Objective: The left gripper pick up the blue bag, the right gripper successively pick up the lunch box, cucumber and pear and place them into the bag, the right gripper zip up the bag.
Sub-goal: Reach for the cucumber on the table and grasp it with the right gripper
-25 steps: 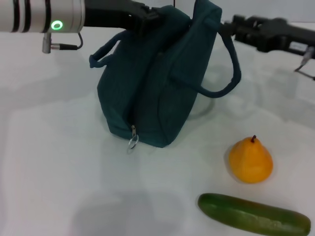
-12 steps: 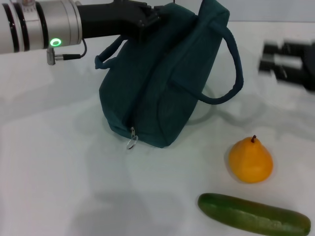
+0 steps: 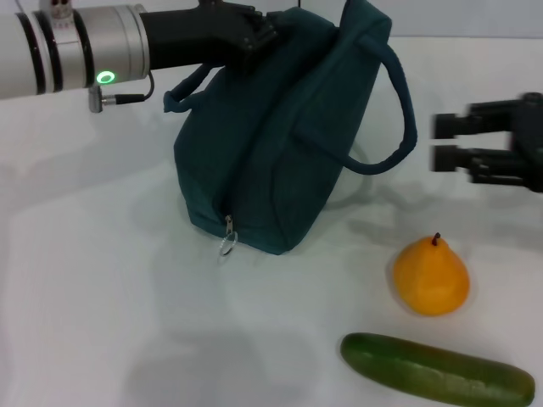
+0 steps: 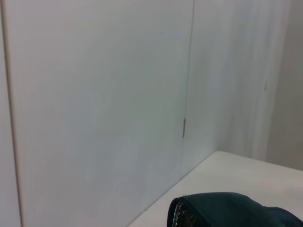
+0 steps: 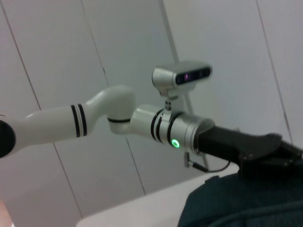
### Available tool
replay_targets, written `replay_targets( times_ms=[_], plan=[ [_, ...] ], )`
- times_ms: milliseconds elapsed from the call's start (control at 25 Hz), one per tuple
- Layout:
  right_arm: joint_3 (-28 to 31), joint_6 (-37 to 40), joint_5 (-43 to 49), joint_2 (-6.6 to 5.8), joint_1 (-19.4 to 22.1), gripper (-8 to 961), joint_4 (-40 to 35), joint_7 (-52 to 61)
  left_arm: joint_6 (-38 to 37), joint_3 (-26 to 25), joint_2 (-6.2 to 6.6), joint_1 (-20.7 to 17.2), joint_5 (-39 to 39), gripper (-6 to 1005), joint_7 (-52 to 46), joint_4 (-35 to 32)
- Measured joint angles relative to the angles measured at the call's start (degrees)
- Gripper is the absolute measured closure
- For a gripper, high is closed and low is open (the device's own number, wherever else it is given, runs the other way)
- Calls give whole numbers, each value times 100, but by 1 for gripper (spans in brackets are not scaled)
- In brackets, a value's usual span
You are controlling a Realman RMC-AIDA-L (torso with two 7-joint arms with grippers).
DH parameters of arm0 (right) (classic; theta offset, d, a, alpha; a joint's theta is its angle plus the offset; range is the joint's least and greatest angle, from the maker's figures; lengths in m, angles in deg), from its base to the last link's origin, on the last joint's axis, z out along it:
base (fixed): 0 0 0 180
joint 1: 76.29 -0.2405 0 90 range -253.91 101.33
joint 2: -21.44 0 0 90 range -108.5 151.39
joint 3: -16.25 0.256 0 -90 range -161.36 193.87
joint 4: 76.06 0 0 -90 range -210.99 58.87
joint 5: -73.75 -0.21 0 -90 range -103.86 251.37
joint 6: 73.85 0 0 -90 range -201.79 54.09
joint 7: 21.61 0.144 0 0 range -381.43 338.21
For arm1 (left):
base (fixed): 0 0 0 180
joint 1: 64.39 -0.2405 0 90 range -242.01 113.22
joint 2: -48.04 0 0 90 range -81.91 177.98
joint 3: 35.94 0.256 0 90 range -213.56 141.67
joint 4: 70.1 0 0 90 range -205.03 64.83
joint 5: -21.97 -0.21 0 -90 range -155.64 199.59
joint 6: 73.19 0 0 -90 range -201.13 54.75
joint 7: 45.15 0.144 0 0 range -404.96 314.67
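The blue bag (image 3: 280,144) stands on the white table, its zipper ring pull (image 3: 227,246) hanging at the front. My left gripper (image 3: 254,34), on the silver wrist with the green light, is shut on the bag's top edge at the back left. My right gripper (image 3: 448,142) is open and empty, in the air to the right of the bag's handle and above the pear (image 3: 431,275). The cucumber (image 3: 437,369) lies in front of the pear. The lunch box is out of view. The bag also shows in the left wrist view (image 4: 227,210) and the right wrist view (image 5: 236,203).
The white table (image 3: 93,280) stretches to the left and front of the bag. White wall panels (image 4: 94,94) stand behind it. The left arm (image 5: 189,135) reaches across above the bag in the right wrist view.
My right gripper has moved toward the front, still to the right of the bag's handle. The left arm has shifted a little to the right with the bag.
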Motion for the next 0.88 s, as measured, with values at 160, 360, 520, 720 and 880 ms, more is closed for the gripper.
replay_targets(
  times_ms=[160, 360, 520, 720, 880],
  plan=[
    [-18, -122, 906, 337, -188, 502, -992, 1063, 56, -24, -2, 55, 85, 919, 39, 127],
    [-697, -31, 1280, 403, -686, 478, -1514, 1937, 95, -27, 4, 59, 106, 919, 31, 143],
    [-1034, -19, 1364, 418, -988, 450, -1611, 2224, 111, -27, 2, 49, 112, 919, 4, 145],
    [-1400, 193, 1473, 395, -1239, 415, -1637, 2414, 106, -27, -3, 20, 192, 919, -52, 145],
    [-1574, 659, 1774, 427, -1410, 269, -1715, 2619, 81, -26, 9, 22, 198, 919, -137, 141]
  ],
)
